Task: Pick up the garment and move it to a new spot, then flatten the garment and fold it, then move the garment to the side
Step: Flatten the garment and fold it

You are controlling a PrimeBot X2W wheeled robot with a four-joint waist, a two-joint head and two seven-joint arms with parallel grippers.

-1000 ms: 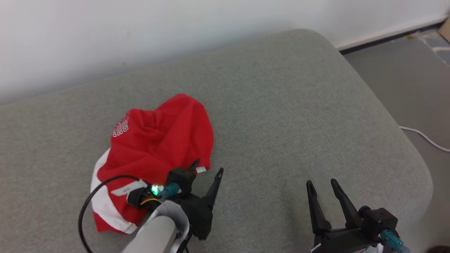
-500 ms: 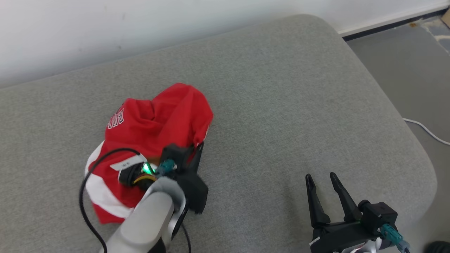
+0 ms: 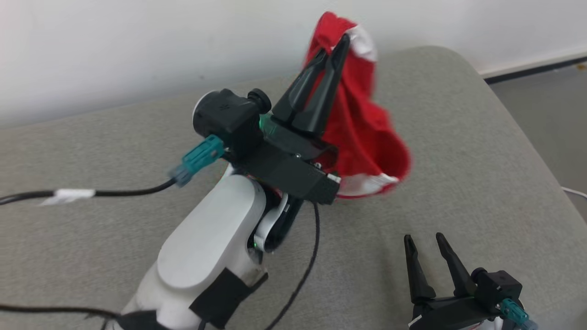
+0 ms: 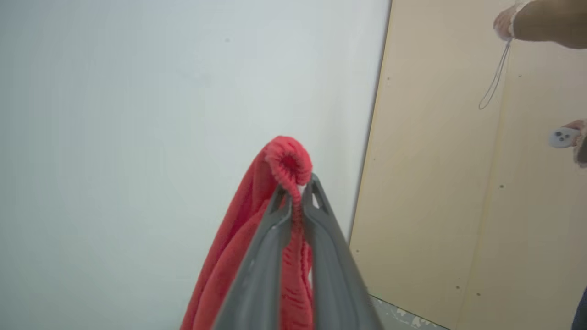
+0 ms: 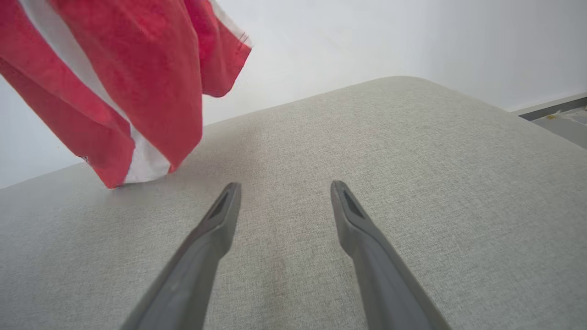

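The garment [image 3: 362, 123] is red cloth with white stripes, hanging in the air above the grey cushion [image 3: 458, 151]. My left gripper [image 3: 334, 46] is raised high at the upper middle of the head view and is shut on the garment's ribbed red edge [image 4: 289, 165]. In the right wrist view the garment [image 5: 137, 82] dangles at the upper left, its lowest corner close to the cushion [image 5: 390, 137]. My right gripper [image 3: 424, 238] rests low at the lower right, open, with nothing between its fingers [image 5: 224, 211].
A white wall runs behind the cushion, and grey floor [image 3: 545, 101] lies to the right past its rounded edge. A black cable [image 3: 114, 191] trails from my left wrist. In the left wrist view a person's hand [image 4: 568, 136] holds a controller before a beige panel [image 4: 440, 183].
My left gripper closed on the garment lying on the cushion, then lifted it up and to the right, clear of the surface. The right gripper stayed open and still.
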